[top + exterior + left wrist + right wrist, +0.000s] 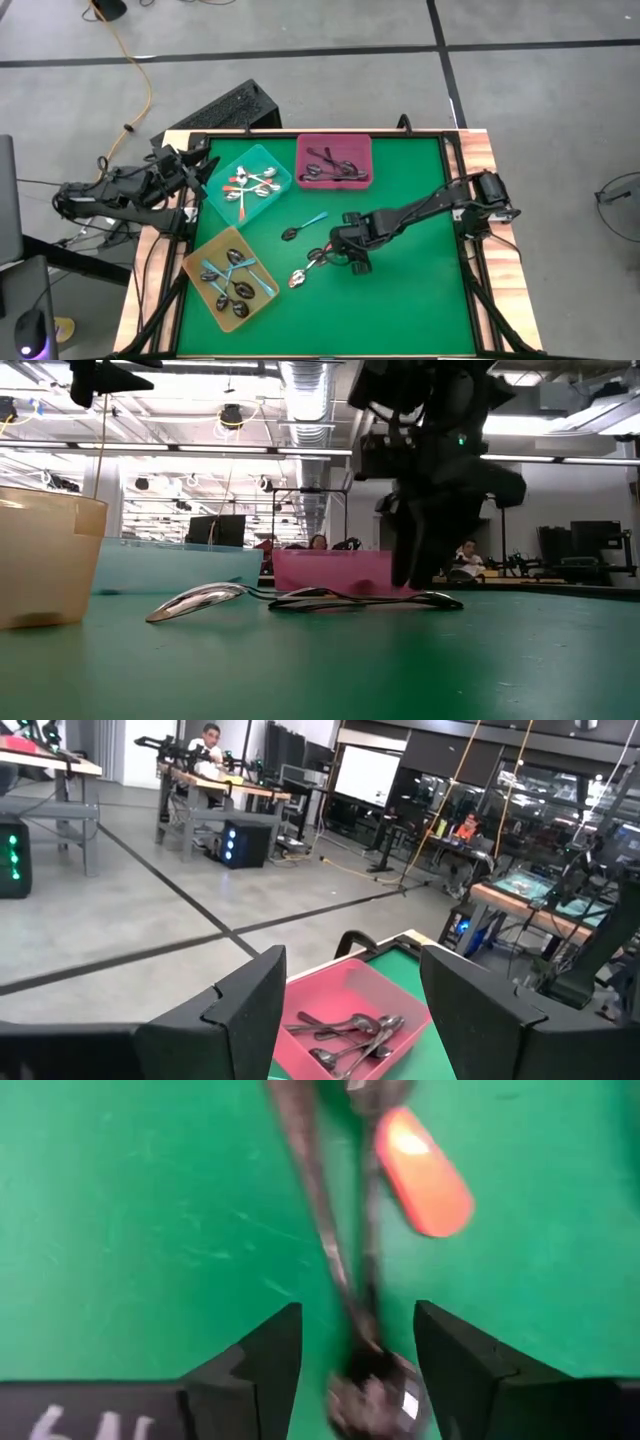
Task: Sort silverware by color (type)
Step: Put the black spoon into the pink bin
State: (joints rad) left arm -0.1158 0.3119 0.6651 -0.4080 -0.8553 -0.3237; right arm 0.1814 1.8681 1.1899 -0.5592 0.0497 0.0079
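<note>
1. Yellow tray [45,560] looms nearest in the low view. From above it sits at about 7 o'clock on the green counter [420,290], holding blue-handled spoons [235,278].
2. Teal tray [250,183] at 10 o'clock holds orange-handled spoons [250,185]; pink tray [334,162] at 12 o'clock holds dark metal spoons [335,170].
3. Loose silverware left on the counter near centre: one blue-handled spoon [303,226], and just at its 5 o'clock a small cluster [312,267] of overlapping pieces, including an orange handle [425,1172] and a dark spoon [320,1230]. In the low view the cluster [300,598] lies flat, bowls glinting.
4. Right pincer [343,260] is low over the cluster's 3 o'clock end, fingers [465,1370] half open and empty, straddling the dark spoon's bowl end [375,1395]. Nothing gripped.
5. Left pincer [205,170] waits off the counter's 9 o'clock edge beside the teal tray, fingers [240,1015] apart, holding nothing.
6. Handling, as a judgement: spoons look light, stiff and slick. Polished metal on a flat mat gives little to bite. The stems cross, so a careless close could lift two at once or flick one away.
7. Best hold is probably across the narrow stem, clear of the crossing point and away from the rounded bowl, where fingers would likely skid. The lone blue spoon looks the easier pick.
8. Sorting looks mostly done; only these few strays remain outside the trays.
</note>
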